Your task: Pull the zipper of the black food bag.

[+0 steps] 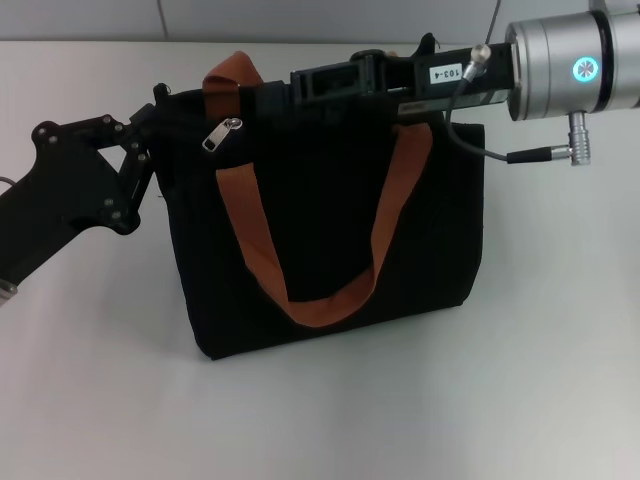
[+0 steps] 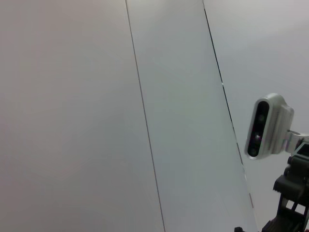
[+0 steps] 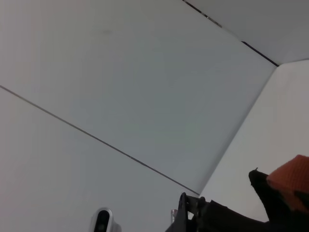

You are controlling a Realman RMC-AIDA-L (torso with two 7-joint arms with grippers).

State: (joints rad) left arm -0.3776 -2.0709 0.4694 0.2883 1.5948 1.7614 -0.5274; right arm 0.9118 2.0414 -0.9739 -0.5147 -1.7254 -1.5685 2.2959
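Note:
The black food bag point(image 1: 330, 230) stands upright mid-table, its rust-brown handles point(image 1: 320, 300) hanging down the front. The silver zipper pull point(image 1: 222, 135) dangles at the bag's upper left, held by nothing. My left gripper point(image 1: 152, 135) is at the bag's upper left corner, its fingers closed onto the fabric edge. My right gripper point(image 1: 285, 88) lies along the bag's top edge, reaching in from the right, its tip a short way right of the pull. The right wrist view shows a bit of handle point(image 3: 289, 181) and black bag fabric point(image 3: 231, 217).
The white table point(image 1: 330, 420) spreads all around the bag. A grey panelled wall point(image 1: 300, 18) rises behind it. A cable point(image 1: 480, 150) hangs from my right wrist over the bag's right top corner. The left wrist view shows the wall and my right wrist's camera point(image 2: 268, 125).

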